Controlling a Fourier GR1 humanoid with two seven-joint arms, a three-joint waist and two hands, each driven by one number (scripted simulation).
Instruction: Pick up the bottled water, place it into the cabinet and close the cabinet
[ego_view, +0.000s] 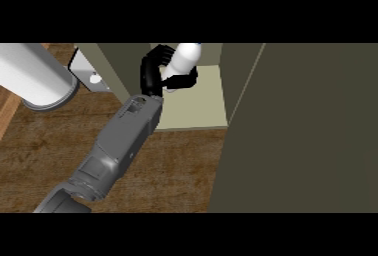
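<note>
Head view: one hand (156, 67) curled round one bottled water (184, 57) inside one open cabinet (199, 100).

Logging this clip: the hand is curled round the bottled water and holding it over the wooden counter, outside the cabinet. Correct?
Not quite. In the head view the hand, curled round the bottled water, holds it inside the open cabinet, over its pale shelf, not over the counter.
</note>
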